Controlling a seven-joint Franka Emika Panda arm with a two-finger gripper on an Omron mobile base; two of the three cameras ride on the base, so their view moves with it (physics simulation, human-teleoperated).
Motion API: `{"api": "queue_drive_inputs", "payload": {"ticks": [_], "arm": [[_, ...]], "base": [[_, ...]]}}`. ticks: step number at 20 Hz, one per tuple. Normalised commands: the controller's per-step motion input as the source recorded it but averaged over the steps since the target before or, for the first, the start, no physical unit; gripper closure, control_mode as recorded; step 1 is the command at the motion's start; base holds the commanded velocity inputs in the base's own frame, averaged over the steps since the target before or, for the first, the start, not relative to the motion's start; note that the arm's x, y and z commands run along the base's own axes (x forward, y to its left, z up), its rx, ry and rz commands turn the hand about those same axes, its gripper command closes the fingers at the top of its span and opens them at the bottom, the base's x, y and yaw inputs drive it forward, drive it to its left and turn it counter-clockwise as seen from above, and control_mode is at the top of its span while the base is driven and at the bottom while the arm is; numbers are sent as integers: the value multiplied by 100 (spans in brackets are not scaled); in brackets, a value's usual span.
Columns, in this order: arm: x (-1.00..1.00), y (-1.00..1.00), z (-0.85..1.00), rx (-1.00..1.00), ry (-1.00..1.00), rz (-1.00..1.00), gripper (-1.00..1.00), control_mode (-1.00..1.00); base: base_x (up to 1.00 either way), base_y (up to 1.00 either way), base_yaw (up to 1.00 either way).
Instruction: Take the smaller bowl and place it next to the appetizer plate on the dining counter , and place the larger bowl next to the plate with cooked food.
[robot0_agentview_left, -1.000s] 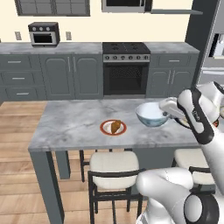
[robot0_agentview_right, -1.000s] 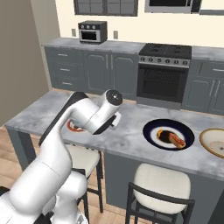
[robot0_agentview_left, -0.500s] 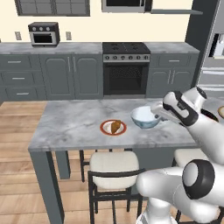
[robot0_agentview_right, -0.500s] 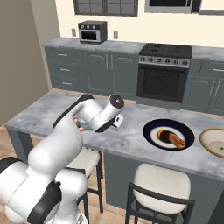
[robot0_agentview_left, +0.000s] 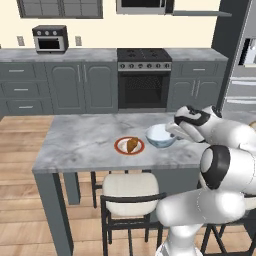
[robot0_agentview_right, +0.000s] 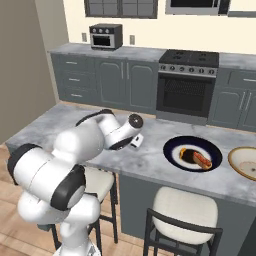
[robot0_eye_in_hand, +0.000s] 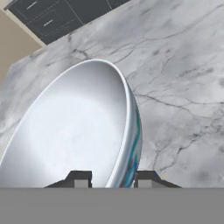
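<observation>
The gripper (robot0_eye_in_hand: 113, 178) is clamped on the rim of the smaller bowl (robot0_agentview_left: 160, 136), which is held just right of the appetizer plate (robot0_agentview_left: 129, 146) above the marble surface (robot0_agentview_left: 85, 142); best to set it flat and clear of the plate before letting go

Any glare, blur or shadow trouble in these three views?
Left base view: even, soft light, slightly soft rendering, the smaller bowl readable beside the appetizer plate. Right base view: no glare, faint shadows on the dining counter. Hand view: the bowl looms large and stretched, its pale inside smooth, mildly blurred.
</observation>
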Motion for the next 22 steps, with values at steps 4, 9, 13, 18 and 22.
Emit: {"api": "queue_drive_inputs", "payload": {"ticks": [4, 9, 13, 18, 22], "arm": [[50, -15, -39, 0, 0, 0, 100, -100], [38, -7, -31, 0, 0, 0, 100, -100], [13, 1, -1, 0, 0, 7, -100, -100], [26, 0, -6, -2, 0, 7, -100, -100], [19, 0, -1, -3, 1, 5, -100, -100]], "base": [[0, 0, 0], [0, 0, 0], [0, 0, 0], [0, 0, 0], [0, 0, 0]]}}
